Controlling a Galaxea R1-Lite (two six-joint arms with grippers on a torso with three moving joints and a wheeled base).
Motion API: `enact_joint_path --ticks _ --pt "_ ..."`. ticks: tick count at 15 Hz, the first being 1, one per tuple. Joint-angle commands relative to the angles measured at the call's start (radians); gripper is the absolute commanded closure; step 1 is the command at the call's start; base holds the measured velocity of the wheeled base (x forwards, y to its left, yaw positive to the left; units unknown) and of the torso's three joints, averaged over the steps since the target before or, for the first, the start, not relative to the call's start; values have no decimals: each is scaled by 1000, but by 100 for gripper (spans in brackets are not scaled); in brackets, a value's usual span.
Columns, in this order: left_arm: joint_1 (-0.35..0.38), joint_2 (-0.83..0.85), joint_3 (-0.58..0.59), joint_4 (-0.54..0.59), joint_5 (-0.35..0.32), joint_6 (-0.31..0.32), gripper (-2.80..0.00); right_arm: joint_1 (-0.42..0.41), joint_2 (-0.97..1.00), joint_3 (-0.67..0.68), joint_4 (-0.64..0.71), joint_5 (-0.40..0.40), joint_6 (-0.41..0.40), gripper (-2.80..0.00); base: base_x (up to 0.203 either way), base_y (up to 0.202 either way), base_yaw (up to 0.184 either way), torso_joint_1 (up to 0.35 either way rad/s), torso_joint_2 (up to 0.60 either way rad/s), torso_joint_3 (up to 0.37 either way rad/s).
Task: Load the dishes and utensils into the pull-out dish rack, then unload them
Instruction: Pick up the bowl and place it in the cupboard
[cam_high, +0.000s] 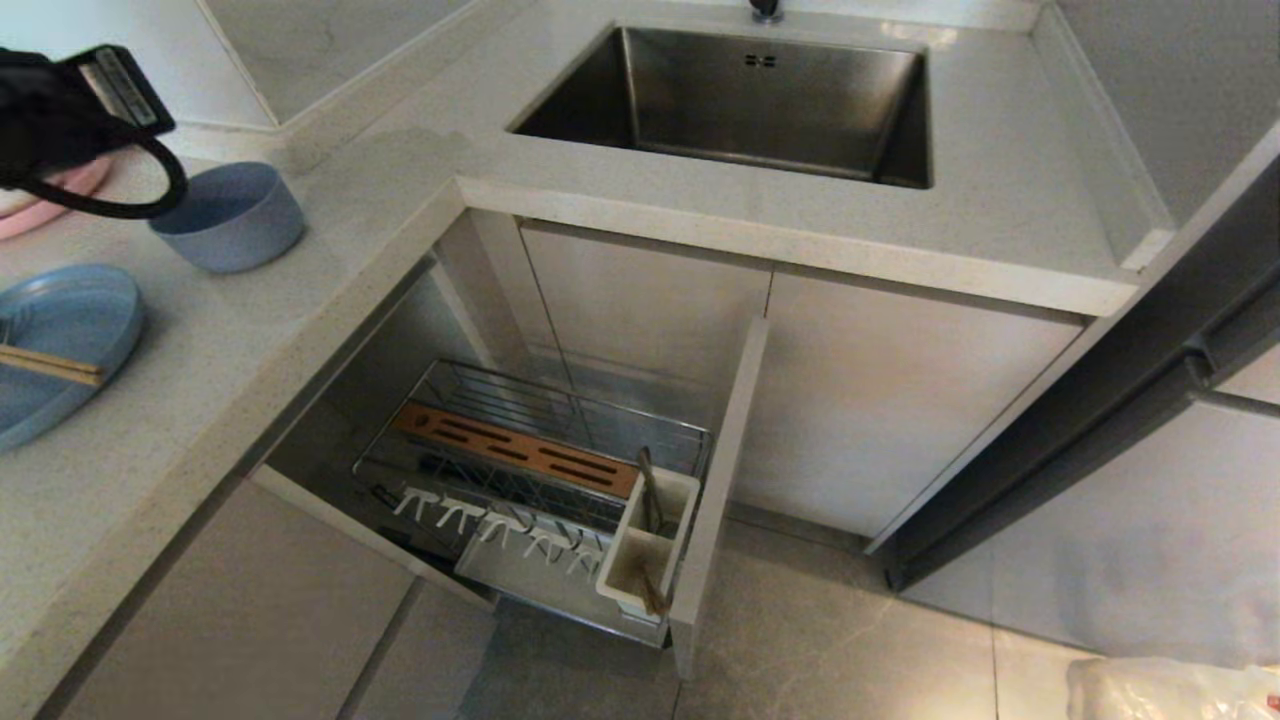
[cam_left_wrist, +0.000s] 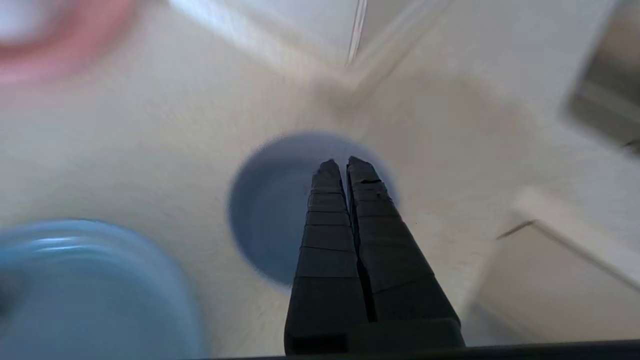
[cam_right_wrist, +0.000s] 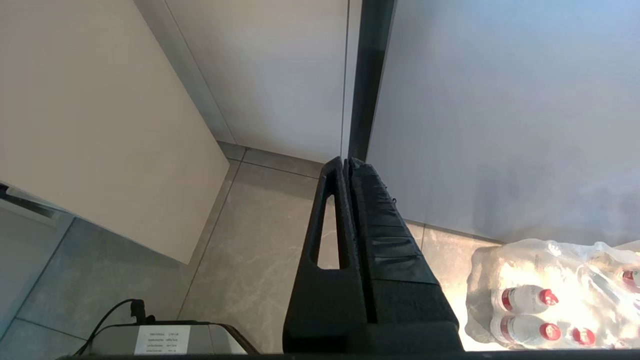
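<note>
leftmost, the plate lies on the counter with the chopsticks across it. just beyond stands the small bowl, and the left gripper hangs above it, fingers pressed together, empty. below, the pull-out dish rack stands open. the right gripper, fingers together, points at the floor.

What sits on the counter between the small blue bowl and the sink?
Nothing: in the head view only bare speckled countertop runs from the small blue bowl to the sink.
</note>
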Motion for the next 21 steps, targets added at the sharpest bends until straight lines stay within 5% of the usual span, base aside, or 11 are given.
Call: enact_joint_path --ticks 1,7,8,21 --pt "3 116 -22 -1 0 -4 0 0 1 0 0 0 0 0 0 0 0 0 0 0" --pt "5 142 -47 -5 -18 -6 0 0 2 0 0 0 0 0 0 0 0 0 0 0" --pt "5 142 -47 -5 -18 -6 -280 0 1 0 0 0 0 0 0 0 0 0 0 0" --pt "-15 193 -99 5 -21 -6 -280 0 1 0 0 0 0 0 0 0 0 0 0 0"
